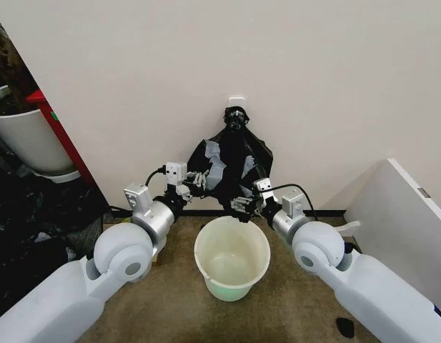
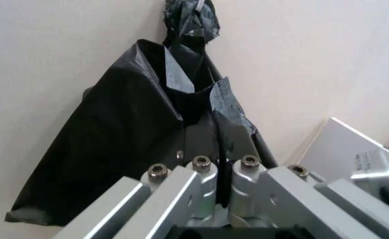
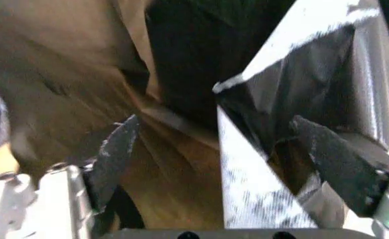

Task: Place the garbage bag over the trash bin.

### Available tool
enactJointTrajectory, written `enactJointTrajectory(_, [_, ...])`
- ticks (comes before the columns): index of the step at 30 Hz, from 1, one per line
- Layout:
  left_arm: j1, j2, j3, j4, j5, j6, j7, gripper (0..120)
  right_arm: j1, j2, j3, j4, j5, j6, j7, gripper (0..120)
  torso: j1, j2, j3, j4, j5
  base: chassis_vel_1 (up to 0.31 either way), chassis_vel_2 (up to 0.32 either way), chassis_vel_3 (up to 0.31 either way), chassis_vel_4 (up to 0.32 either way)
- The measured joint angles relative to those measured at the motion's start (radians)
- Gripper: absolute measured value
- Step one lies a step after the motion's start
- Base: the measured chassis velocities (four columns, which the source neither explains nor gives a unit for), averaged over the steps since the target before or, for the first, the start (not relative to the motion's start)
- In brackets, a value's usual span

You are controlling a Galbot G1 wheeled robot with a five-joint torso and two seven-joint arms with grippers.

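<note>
Left end effector (image 1: 203,179) clamped on the garbage bag (image 1: 231,168) hanging against the wall; right end effector (image 1: 243,204) fingers apart at its lower edge, trash bin (image 1: 232,257) just below both.

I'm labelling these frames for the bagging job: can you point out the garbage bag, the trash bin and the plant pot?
garbage bag (image 1: 231,161): head view, middle of its hanging black plastic.
trash bin (image 1: 206,266): head view, outer wall on the robot's left.
plant pot (image 1: 31,139): head view, white side wall.

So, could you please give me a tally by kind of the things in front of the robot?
Black garbage bag, hanging on the wall: 1
White containers, the trash bin and the plant pot: 2
Robot hands at the bag, the left hand and the right hand: 2
Total: 5
</note>
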Motion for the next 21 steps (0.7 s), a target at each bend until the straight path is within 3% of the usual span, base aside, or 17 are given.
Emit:
enactJointTrajectory(3, [0.011, 0.000, -0.007, -0.005, 0.002, 0.000, 0.000, 0, 0.009, 0.000, -0.014, -0.010, 0.014, -0.025, 0.014, 81, 0.000, 0.000, 0.000, 0.0000, 0.0001, 0.000, 0.000, 0.000, 0.000])
enactJointTrajectory(9, [0.027, -0.002, -0.020, -0.011, 0.009, -0.003, 0.000, 0, 0.067, 0.030, -0.055, -0.043, 0.027, -0.076, 0.092, 56, 0.000, 0.000, 0.000, 0.0003, 0.0001, 0.000, 0.000, 0.000, 0.000])
enactJointTrajectory(11, [0.029, -0.003, -0.022, -0.011, 0.009, -0.004, 0.000, 0, 0.075, 0.030, -0.060, -0.048, 0.027, -0.081, 0.097, 53, 0.000, 0.000, 0.000, 0.0003, 0.0000, 0.000, 0.000, 0.000, 0.000])
enactJointTrajectory(13, [0.036, -0.003, -0.028, -0.011, 0.010, -0.005, 0.000, 0, 0.089, 0.025, -0.072, -0.055, 0.027, -0.094, 0.106, 40, 0.000, 0.000, 0.000, 0.0001, 0.0000, 0.000, 0.000, 0.000, 0.000])
enactJointTrajectory(18, [0.042, -0.003, -0.030, -0.011, 0.011, -0.007, 0.000, 0, 0.101, 0.018, -0.086, -0.060, 0.026, -0.114, 0.113, 26, 0.000, 0.000, 0.000, 0.0002, 0.0000, 0.000, 0.000, 0.000, 0.000])
enactJointTrajectory(21, [0.042, -0.003, -0.030, -0.011, 0.012, -0.008, 0.000, 0, 0.104, 0.008, -0.090, -0.061, 0.025, -0.120, 0.112, 11, 0.000, 0.000, 0.000, 0.0001, 0.0001, 0.000, 0.000, 0.000, 0.000])
